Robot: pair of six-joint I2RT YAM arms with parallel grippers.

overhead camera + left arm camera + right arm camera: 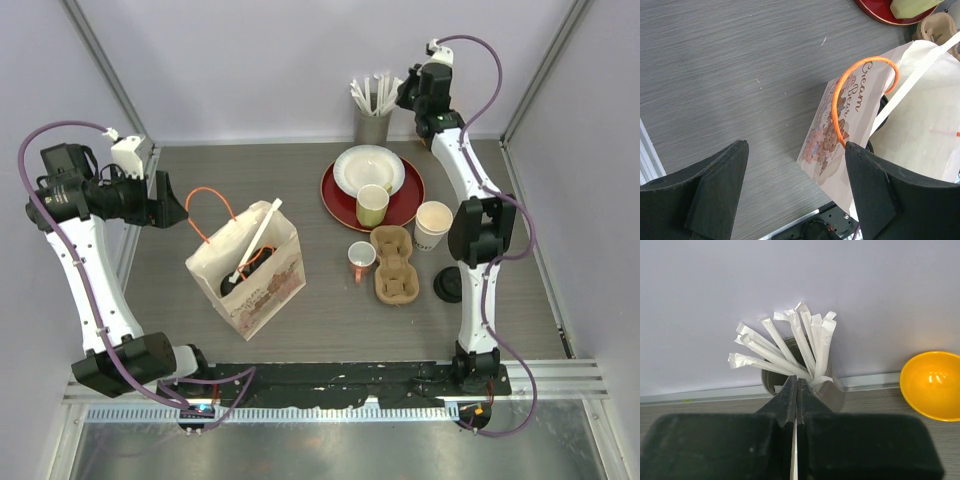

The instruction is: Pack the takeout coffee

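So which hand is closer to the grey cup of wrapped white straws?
Right. The right gripper is beside the straw cup; the left gripper far off by the paper bag.

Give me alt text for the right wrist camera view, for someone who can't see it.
The right gripper has its black fingers pressed shut just in front of a grey holder full of paper-wrapped straws, against a pale wall. A yellow bowl sits at the right edge on the grey table.
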